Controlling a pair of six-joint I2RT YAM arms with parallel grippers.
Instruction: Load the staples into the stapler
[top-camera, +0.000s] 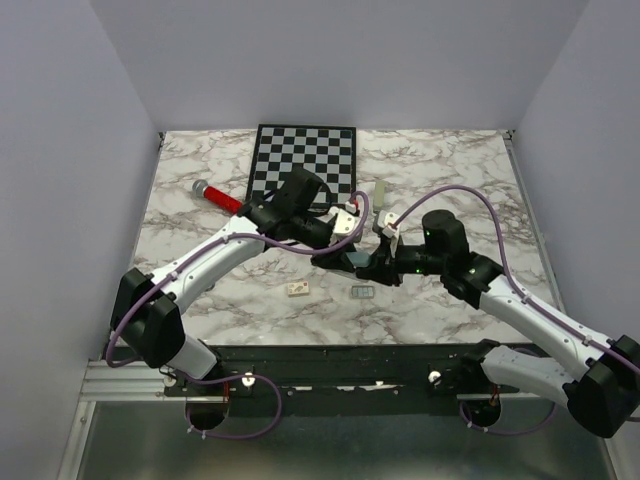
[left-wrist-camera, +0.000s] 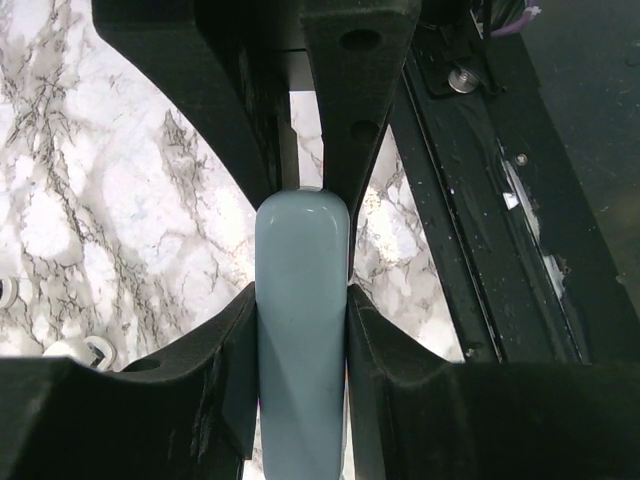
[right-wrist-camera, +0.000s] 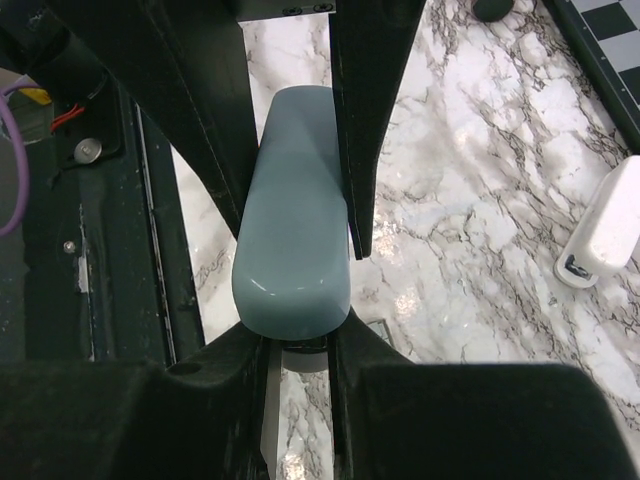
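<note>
1. the staples (top-camera: 363, 292) lie flat on the marble table (top-camera: 460, 180), near its front edge and just short of the two grippers. nothing holds them. with both arms occupied, a swinging wrist could knock the little block toward the edge or scatter it.
2. a small beige block (top-camera: 297, 289) lies to their left, apart from them; it looks unlikely to interfere.
3. just beyond, the blue-grey stapler (top-camera: 360, 258) is held from two sides. the right gripper (right-wrist-camera: 300, 235) is clamped on its body, and the left gripper (left-wrist-camera: 300, 195) has its fingers pressed against the flanks of one end. the shell is smooth and rounded, so an uneven pull could make it slip or twist. a squeeze that pins the lid could also keep it from opening for loading.
4. the surface is glossy, white with grey veins, and probably slick. a pale elongated object (right-wrist-camera: 600, 230) lies past the stapler. farther back are a red marker (top-camera: 222, 198) and a checkerboard (top-camera: 305, 160).
5. plain pale lilac walls close in the table's far end and both sides.
</note>
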